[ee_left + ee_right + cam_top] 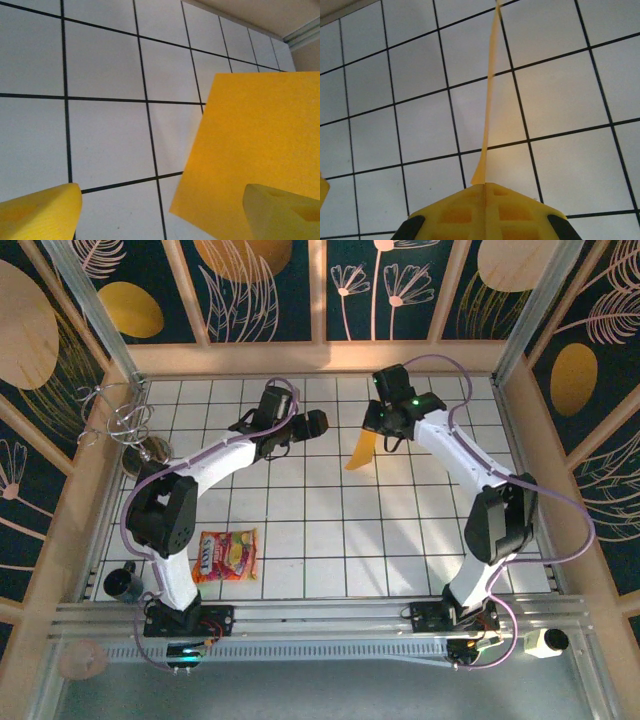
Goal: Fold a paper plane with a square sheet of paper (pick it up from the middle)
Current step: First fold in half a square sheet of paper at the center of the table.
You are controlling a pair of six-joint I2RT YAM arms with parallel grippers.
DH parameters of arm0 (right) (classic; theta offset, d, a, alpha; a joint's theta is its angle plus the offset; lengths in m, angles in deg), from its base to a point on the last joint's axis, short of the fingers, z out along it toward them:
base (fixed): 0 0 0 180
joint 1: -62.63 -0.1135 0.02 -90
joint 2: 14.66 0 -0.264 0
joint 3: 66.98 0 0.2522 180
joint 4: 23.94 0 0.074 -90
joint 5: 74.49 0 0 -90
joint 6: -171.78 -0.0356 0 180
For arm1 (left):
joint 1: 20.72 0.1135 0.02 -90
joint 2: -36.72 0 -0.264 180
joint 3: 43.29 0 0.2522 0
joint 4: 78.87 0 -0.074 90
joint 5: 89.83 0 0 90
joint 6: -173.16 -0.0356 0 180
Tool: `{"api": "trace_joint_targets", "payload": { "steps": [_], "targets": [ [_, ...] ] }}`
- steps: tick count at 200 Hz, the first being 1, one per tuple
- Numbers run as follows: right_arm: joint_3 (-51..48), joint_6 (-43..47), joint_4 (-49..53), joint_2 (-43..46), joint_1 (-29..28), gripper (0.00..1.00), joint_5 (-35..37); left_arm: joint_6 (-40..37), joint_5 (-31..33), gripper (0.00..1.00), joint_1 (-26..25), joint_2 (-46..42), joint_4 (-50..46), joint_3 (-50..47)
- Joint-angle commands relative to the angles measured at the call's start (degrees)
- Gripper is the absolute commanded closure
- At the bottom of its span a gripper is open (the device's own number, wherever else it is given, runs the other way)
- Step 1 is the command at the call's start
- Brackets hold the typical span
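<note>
The square sheet of paper (361,454) is plain orange-yellow and hangs above the tiled table, pinched at one edge by my right gripper (379,436). In the right wrist view the sheet (490,100) runs edge-on away from the shut yellow gripper (485,184). My left gripper (316,424) faces the sheet from the left and stands open. In the left wrist view the sheet's flat face (250,140) is at the right. One of the left gripper's (160,215) fingers (282,212) is in front of the sheet's lower part and the other is off to the left. No folded plane shape is visible.
A red-and-yellow snack packet (227,555) lies on the white tiled table (330,540) near the left arm's base. A black cup (125,583) stands at the front left edge. A stand of wire rings (118,420) is by the left wall. Wooden walls close in the table.
</note>
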Motion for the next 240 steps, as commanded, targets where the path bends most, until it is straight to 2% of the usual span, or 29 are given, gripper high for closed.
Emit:
{"api": "trace_joint_targets", "payload": {
  "steps": [1, 19, 39, 89, 139, 240],
  "targets": [
    [4.4, 1.3, 5.4, -4.7, -3.0, 0.97, 4.6, 0.1, 2.6, 0.15, -0.2, -0.9, 1.0, -1.8],
    [7.4, 1.2, 6.8, -9.0, -6.3, 0.97, 5.1, -0.5, 4.7, 0.11, 0.1, -2.1, 0.5, -3.5],
    [10.2, 1.1, 6.2, -13.0, -9.2, 0.97, 2.0, -0.3, 5.2, 0.09, 1.4, -4.2, 0.9, -6.2],
    [3.9, -3.2, -11.1, -14.8, -11.3, 0.97, -20.5, 0.8, 3.7, 0.08, 6.9, -11.3, 2.5, -15.5],
    [-4.7, -9.2, -25.9, -14.8, -10.0, 0.97, -33.2, 1.4, 0.6, 0.08, 8.4, -14.4, 3.5, -20.1],
    [-16.3, -19.1, -44.3, -14.7, -5.5, 0.97, -43.0, 7.9, -9.5, 0.1, 8.4, -16.1, 12.6, -27.3]
  ]
}}
